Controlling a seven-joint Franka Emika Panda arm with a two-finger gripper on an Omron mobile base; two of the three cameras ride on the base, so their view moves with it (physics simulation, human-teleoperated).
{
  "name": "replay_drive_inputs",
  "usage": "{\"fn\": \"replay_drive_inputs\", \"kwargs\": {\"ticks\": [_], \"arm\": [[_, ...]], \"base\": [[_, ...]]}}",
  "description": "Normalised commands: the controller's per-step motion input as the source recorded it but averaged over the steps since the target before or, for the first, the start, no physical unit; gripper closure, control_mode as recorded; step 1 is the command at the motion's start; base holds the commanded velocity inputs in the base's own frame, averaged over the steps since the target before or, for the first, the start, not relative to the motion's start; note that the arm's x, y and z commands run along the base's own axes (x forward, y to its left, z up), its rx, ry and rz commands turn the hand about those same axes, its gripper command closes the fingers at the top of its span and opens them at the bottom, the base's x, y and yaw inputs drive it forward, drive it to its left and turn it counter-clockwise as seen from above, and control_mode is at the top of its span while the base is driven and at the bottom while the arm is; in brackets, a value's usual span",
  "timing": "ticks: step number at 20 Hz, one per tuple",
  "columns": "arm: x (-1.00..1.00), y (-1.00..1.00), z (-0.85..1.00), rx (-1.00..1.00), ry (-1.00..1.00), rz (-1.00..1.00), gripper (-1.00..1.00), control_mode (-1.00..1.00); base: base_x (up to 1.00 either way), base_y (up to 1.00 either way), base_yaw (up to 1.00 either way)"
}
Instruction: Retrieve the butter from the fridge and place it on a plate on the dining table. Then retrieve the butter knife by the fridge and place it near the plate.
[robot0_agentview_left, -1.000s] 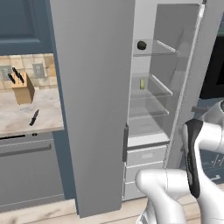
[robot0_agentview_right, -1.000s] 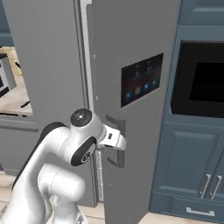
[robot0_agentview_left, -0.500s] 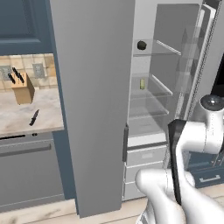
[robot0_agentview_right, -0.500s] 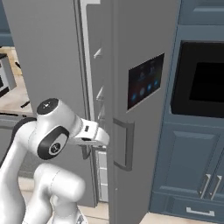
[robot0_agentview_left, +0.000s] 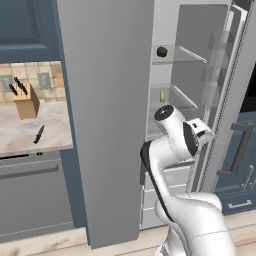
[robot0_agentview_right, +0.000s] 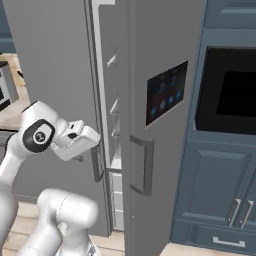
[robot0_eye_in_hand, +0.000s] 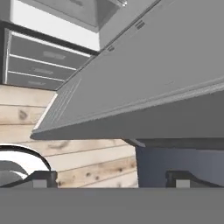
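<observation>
One fridge (robot0_agentview_left: 105, 100) door stands swung wide so the butter (robot0_agentview_left: 162, 95) on a middle shelf is reachable; the gripper (robot0_eye_in_hand: 111, 177) hangs open, empty, beside it.

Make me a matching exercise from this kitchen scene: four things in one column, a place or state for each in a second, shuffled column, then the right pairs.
Things
1. butter
2. butter knife
3. gripper
4. control panel

Places or states
A. lying on the counter in front of the knife block
B. open, holding nothing
C. on the outer face of the fridge door
D. on a shelf inside the open fridge

Pairs: 1-D, 2-A, 3-B, 4-C
</observation>
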Motion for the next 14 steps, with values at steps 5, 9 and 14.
{"fn": "replay_drive_inputs", "kwargs": {"ticks": [5,9,14], "arm": [[0.57,-0.15,-0.43,-0.22,0.47,-0.03,-1.00,-1.00],[0.40,-0.58,-0.50,-0.03,0.25,0.00,-1.00,-1.00],[0.57,-0.62,-0.32,0.00,0.04,0.03,-1.00,-1.00]], "base": [[0.00,0.00,0.00],[0.00,0.00,0.00],[0.00,0.00,0.00]]}}
